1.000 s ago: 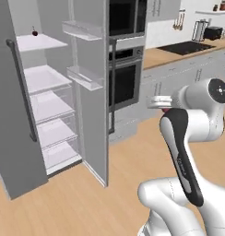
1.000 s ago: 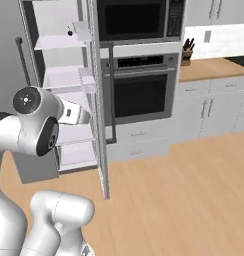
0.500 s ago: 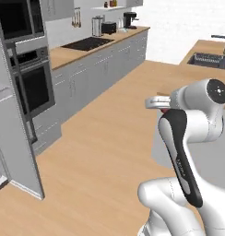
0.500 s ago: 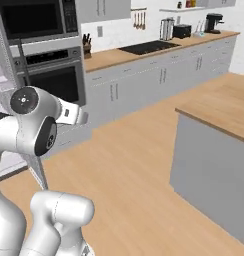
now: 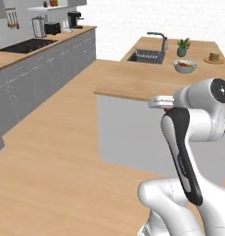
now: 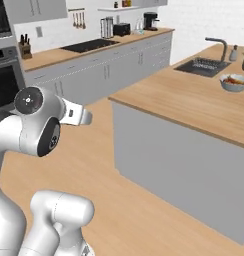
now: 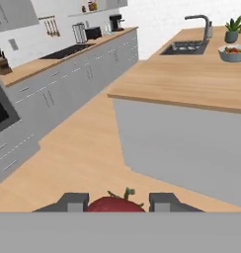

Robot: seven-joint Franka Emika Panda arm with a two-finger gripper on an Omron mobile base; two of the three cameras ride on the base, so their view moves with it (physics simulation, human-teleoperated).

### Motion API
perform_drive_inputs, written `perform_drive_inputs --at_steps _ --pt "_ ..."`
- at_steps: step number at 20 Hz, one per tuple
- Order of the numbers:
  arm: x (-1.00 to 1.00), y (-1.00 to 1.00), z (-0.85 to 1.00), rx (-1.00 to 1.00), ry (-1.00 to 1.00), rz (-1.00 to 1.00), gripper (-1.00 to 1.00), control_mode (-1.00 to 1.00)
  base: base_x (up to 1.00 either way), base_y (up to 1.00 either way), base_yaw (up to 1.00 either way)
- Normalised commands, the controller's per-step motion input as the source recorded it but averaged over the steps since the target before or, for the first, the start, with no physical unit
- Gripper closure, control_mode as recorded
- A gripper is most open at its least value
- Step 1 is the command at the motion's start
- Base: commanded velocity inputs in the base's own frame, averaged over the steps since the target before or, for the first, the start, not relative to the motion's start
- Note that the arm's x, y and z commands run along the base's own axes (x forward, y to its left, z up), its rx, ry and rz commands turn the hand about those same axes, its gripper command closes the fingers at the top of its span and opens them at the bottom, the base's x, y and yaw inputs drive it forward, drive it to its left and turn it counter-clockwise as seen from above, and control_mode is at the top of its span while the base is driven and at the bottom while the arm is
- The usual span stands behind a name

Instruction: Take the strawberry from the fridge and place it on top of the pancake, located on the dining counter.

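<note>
The strawberry (image 7: 115, 203) sits between the two fingertips of the tool (image 7: 115, 202), red with a bit of green leaf on top, so the tool looks closed on it. That puts the first half of the job behind: the fruit is out of the fridge and in hand. In the left base view a small patch of red shows just under the wrist, in front of the dining counter (image 5: 133, 85).

What is left is the carry and the placing. The counter's wooden top stretches ahead, with its near corner and pale grey side facing the robot. The pancake (image 5: 214, 57) on its plate lies about midway along that counter, beyond the white bowl of fruit (image 5: 185, 66) and to the right of the sink (image 5: 146, 56) with its faucet. A small potted plant (image 5: 182, 47) stands between the sink and the plate.

The tool is held up at about counter-top height, but well short of the plate; the near part of the counter lies between them. As I judge it, the base needs to come closer along the counter before the arm can reach over the stack. Then the strawberry must be lowered onto the top pancake and let go gently, as a round fruit may roll off.
</note>
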Motion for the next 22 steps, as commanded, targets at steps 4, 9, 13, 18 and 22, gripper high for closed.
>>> perform_drive_inputs --at_steps 4,9,13,18,22 --pt "0.0 0.0 0.0 0.0 0.0 0.0 1.0 1.0 0.0 -1.0 0.0" --pt "0.0 0.0 0.0 0.0 0.0 0.0 1.0 1.0 0.0 -1.0 0.02" --pt "0.0 0.0 0.0 0.0 0.0 0.0 1.0 1.0 0.0 -1.0 0.08" --pt "0.0 0.0 0.0 0.0 0.0 0.0 1.0 1.0 0.0 -1.0 0.08" --pt "0.0 0.0 0.0 0.0 0.0 0.0 1.0 1.0 0.0 -1.0 0.09"
